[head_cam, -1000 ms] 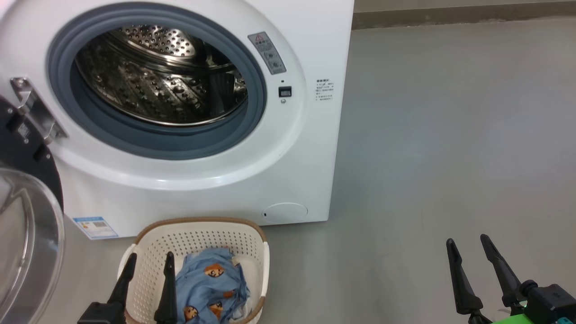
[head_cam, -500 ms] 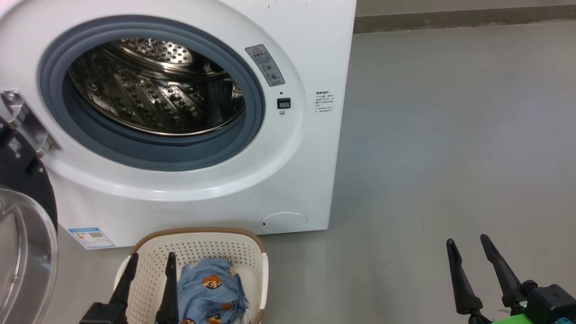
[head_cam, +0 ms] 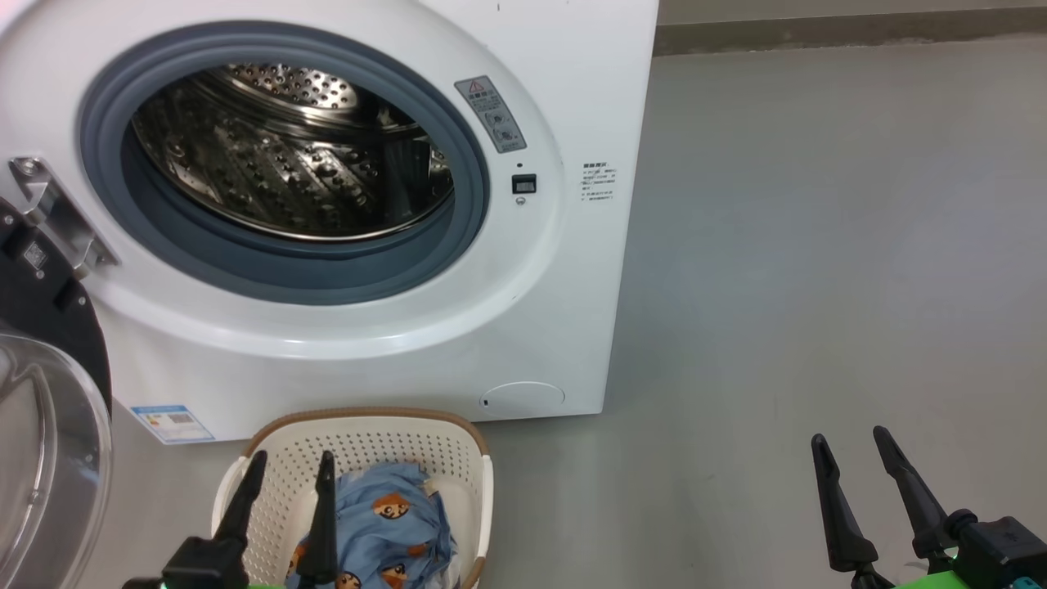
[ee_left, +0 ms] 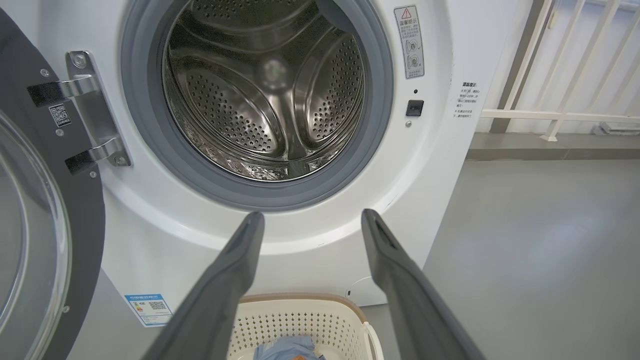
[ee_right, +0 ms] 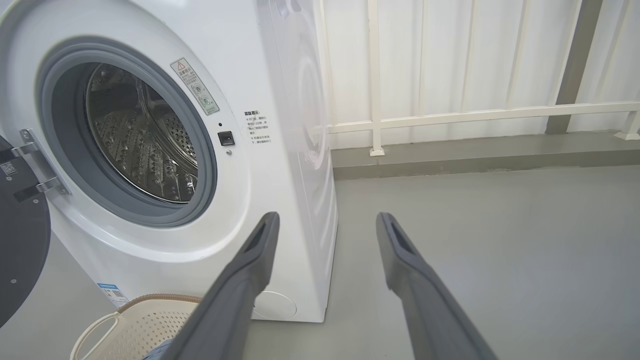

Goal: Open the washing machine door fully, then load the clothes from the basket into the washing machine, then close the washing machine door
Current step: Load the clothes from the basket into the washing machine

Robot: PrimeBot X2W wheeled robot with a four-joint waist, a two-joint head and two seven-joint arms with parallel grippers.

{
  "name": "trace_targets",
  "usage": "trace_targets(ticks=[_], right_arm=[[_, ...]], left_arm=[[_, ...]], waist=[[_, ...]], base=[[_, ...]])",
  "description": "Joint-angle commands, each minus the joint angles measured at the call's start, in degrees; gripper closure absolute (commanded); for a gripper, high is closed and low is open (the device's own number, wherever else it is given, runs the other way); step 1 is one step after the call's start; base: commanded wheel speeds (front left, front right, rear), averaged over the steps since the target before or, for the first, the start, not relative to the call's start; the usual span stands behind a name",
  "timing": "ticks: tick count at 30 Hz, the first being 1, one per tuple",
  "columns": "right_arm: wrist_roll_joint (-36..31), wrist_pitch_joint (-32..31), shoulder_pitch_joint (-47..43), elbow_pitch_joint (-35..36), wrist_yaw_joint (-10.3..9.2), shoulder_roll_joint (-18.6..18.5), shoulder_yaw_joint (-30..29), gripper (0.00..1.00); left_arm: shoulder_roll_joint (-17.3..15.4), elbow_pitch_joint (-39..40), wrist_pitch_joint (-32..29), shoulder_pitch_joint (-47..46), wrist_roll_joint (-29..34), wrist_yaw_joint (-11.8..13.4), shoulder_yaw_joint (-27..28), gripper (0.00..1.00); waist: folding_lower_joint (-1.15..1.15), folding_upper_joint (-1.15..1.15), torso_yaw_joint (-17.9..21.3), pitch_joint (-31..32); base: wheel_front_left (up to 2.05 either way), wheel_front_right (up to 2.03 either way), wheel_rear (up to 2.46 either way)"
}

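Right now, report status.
Left gripper, right gripper open, empty. Clothes in basket, none loaded. Washing machine door open. Nothing blocks the drum.

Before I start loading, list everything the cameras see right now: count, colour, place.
washing machine: one, white, on the floor, left of centre
washing machine door: one, black rim, clear glass, swung open at far left
drum: one, steel, inside the machine
basket: one, cream, brown rim, on the floor before the machine
clothes: count unclear, light blue with bears, in the basket
energy sticker: one, blue, machine's lower left front
service flap: one, white, lower right front
railing: one, white, behind the machine
left pincer: one, dark, open, over the basket
right pincer: one, dark, open, over the floor at right
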State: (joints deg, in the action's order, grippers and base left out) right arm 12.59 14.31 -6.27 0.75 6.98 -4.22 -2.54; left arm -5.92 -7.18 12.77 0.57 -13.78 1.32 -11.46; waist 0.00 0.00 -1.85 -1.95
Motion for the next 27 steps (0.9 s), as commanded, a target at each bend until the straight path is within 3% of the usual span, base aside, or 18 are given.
trace_targets(ticks=[1,8,19,21,27], right_arm=[[-0.20,0.69,0.61,1.51,0.51,-0.91,1.44,0.00],[0.03,0.66,1.62,2.22,0.51,-1.67,1.77,0.00],[1.07,0.53,4.26,4.16,0.51,-3.76,2.28,0.00],[1.51,0.54,5.52,4.80,0.51,-4.39,2.30,0.00],[2.26,0.57,8.19,5.69,0.51,-5.37,2.93,0.00]], left_arm=[[-0.82,0.22,0.65,-3.27,0.00,-0.19,1.20,0.00],[0.53,-8.06,0.70,-8.86,-1.83,-1.95,-0.28,0.00],[2.39,-29.28,1.57,-20.43,-4.66,-4.09,-2.14,0.00],[2.76,-35.81,1.71,-24.65,-6.13,-4.83,-2.95,0.00],[2.99,-45.66,1.85,-31.38,-9.22,-6.04,-4.32,0.00]], waist=[[0.00,0.00,-0.42,-0.57],[0.00,0.00,-1.09,-3.25],[0.00,0.00,-0.91,-10.84],[0.00,0.00,-0.82,-13.97],[0.00,0.00,-0.35,-19.63]], base=[[0.00,0.00,0.00],[0.00,0.00,0.00],[0.00,0.00,0.00],[0.00,0.00,0.00],[0.00,0.00,0.00]])
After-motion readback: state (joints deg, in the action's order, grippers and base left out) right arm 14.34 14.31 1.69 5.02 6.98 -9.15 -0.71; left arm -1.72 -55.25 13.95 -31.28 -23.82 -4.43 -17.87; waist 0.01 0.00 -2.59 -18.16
